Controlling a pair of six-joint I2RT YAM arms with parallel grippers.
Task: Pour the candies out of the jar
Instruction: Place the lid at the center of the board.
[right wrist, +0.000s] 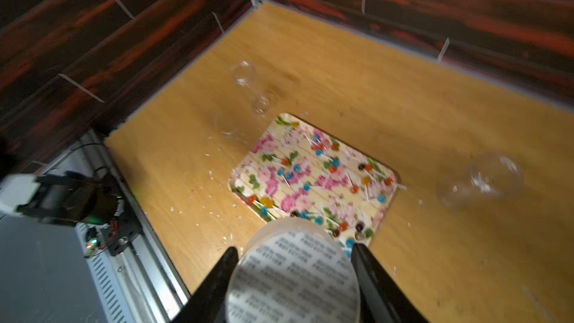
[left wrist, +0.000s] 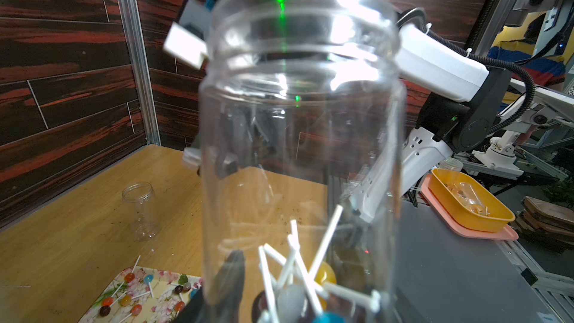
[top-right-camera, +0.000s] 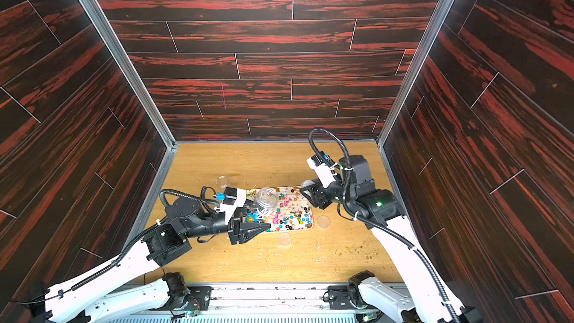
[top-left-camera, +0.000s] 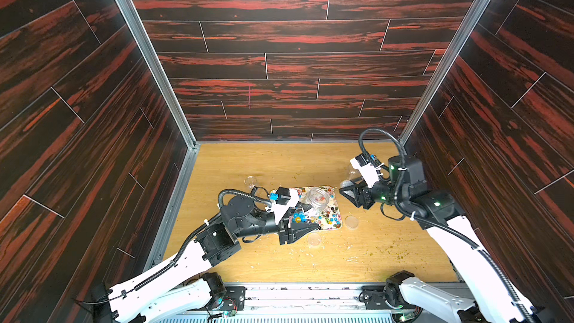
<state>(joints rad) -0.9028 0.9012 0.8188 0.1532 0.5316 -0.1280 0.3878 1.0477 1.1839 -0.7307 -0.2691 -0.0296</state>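
Observation:
My left gripper (top-left-camera: 307, 216) is shut on a clear jar (top-left-camera: 317, 201), holding it high over the floral tray (top-left-camera: 334, 225). The jar's open mouth faces up. In the left wrist view the jar (left wrist: 298, 138) fills the middle, with one dark finger (left wrist: 233, 274) against its wall. A few candies (left wrist: 324, 274) on white sticks lie at its base by the jaws. Many more candies (right wrist: 310, 181) are scattered on the tray (right wrist: 248, 178). My right gripper (right wrist: 294, 250) is shut on a round white lid (right wrist: 295, 281), off the tray's right end in both top views.
An empty clear jar (top-left-camera: 251, 181) stands behind the tray's left end, and another (right wrist: 484, 181) is near the right gripper. Two flat round lids (top-left-camera: 351, 222) (top-left-camera: 314, 239) lie on the wooden table in front of the tray. Crumbs are scattered at the front right.

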